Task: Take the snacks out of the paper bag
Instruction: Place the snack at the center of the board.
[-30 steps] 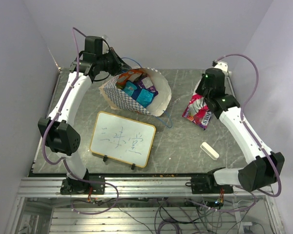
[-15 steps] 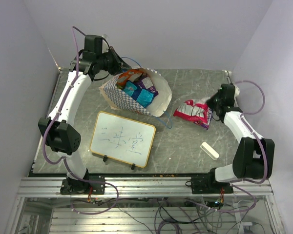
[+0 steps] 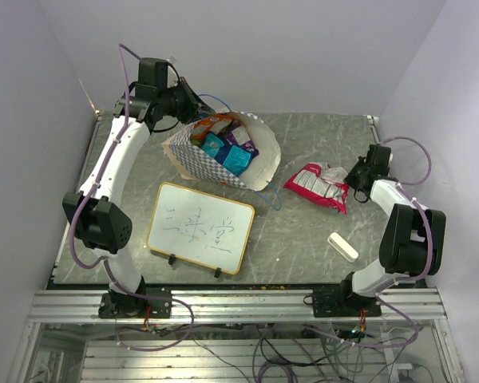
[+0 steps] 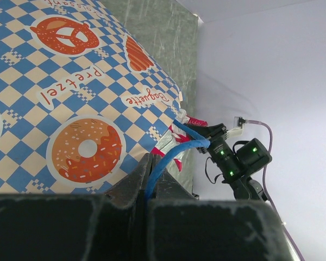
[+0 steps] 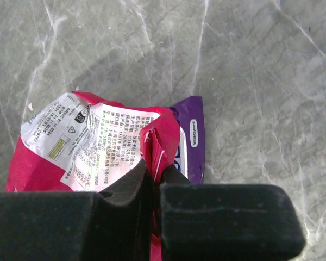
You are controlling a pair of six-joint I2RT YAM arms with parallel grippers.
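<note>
The paper bag (image 3: 198, 163) lies tilted on the table's far left, mouth facing up and right. Inside it show an orange snack packet (image 3: 215, 124) and blue-teal and purple ones (image 3: 227, 155). My left gripper (image 3: 193, 102) is at the bag's far rim, shut on its blue cord handle (image 4: 187, 147); the chequered bag wall (image 4: 70, 81) fills the left wrist view. A red-and-white snack packet (image 3: 315, 185) rests on the table to the right of the bag. My right gripper (image 3: 351, 177) is shut on that red packet's (image 5: 87, 141) crumpled edge, jaws pinching the foil (image 5: 154, 171).
A framed whiteboard (image 3: 199, 227) with writing stands in front of the bag. A white eraser block (image 3: 342, 246) lies near the right front. Grey walls close in on the left, back and right of the marble table (image 3: 303, 136).
My right arm has swung out to the right and come down low, still gripping the red packet, which now lies flatter and stretched leftward. The left arm and bag have not moved.
</note>
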